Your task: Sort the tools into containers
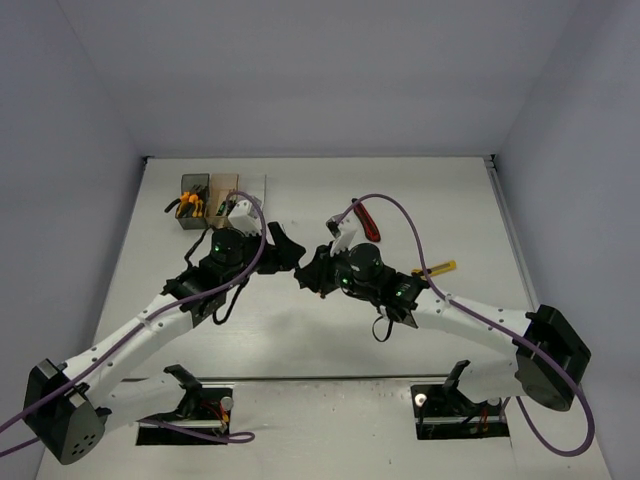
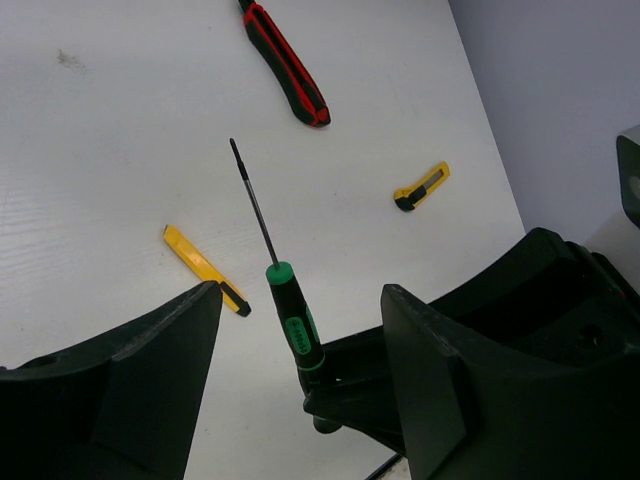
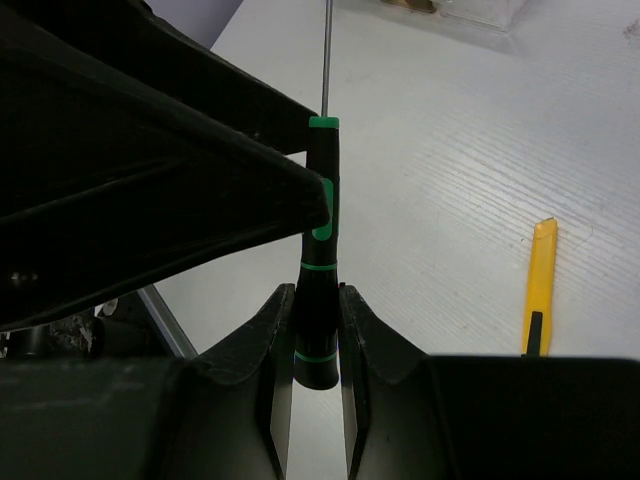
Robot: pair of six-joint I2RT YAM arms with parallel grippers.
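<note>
Your right gripper is clamped on the butt end of a black-and-green screwdriver. It holds the screwdriver clear of the table, with the thin shaft pointing away from the wrist. Your left gripper is spread wide, with one finger on each side of the screwdriver's handle and not closed on it. In the right wrist view one left finger sits right against the handle; you cannot tell whether it touches. The two grippers meet above the middle of the table.

On the table lie a yellow utility knife, a smaller yellow knife and a red-and-black-handled tool, each well apart from the others. At the far left the bins stand in a row. The dark grey bin holds orange-handled pliers, and beside it stand the amber bin and the clear bin.
</note>
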